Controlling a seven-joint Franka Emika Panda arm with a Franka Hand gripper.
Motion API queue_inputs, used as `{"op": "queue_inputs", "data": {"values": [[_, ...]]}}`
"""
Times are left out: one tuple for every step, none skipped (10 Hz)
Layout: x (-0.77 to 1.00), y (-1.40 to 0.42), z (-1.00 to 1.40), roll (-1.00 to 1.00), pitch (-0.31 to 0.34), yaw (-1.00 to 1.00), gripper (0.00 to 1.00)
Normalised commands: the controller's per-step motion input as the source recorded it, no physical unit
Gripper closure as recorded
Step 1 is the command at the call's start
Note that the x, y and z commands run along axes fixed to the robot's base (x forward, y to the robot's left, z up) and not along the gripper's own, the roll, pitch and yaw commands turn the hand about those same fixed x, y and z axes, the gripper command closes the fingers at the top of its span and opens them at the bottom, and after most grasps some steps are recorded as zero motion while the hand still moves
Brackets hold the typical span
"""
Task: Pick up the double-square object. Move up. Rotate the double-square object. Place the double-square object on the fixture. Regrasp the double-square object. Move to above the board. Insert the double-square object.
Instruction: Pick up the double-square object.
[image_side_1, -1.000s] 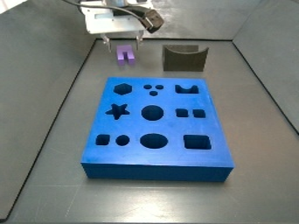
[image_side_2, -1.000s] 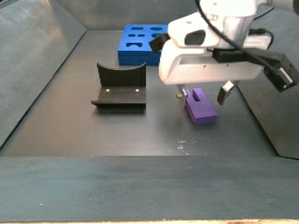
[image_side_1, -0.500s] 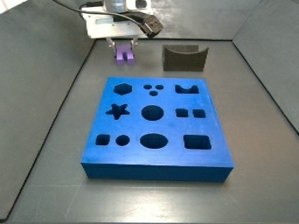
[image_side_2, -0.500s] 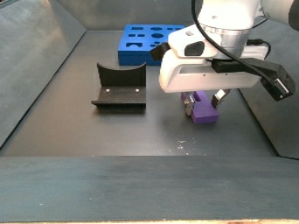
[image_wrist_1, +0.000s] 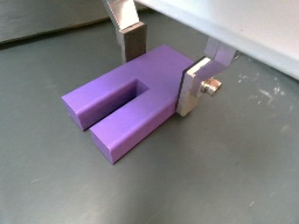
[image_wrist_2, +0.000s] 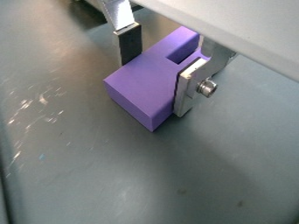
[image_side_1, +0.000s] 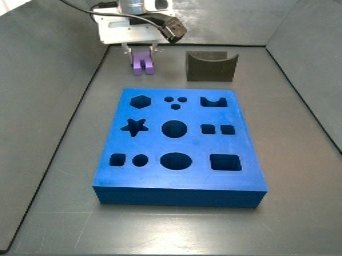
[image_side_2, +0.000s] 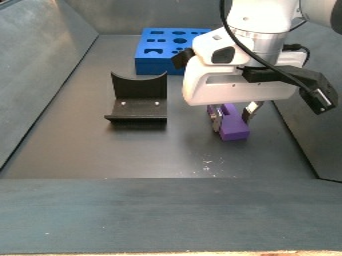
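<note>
End effector grasps double-square object on floor; fixture well apart.

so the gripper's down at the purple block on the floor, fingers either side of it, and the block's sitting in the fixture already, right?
Not quite. The gripper is down at the double-square object, fingers either side of it, but the block lies on the bare floor. A side view shows the fixture standing empty and apart from it.
</note>
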Motion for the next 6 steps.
{"op": "queue_inputs", "data": {"values": [[0.0,0.0,0.0,0.0,0.0,0.0,1.0],[0.0,0.0,0.0,0.0,0.0,0.0,1.0],[0.0,0.0,0.0,0.0,0.0,0.0,1.0],[0.0,0.0,0.0,0.0,0.0,0.0,1.0],[0.0,0.0,0.0,0.0,0.0,0.0,1.0],[0.0,0.0,0.0,0.0,0.0,0.0,1.0]]}}
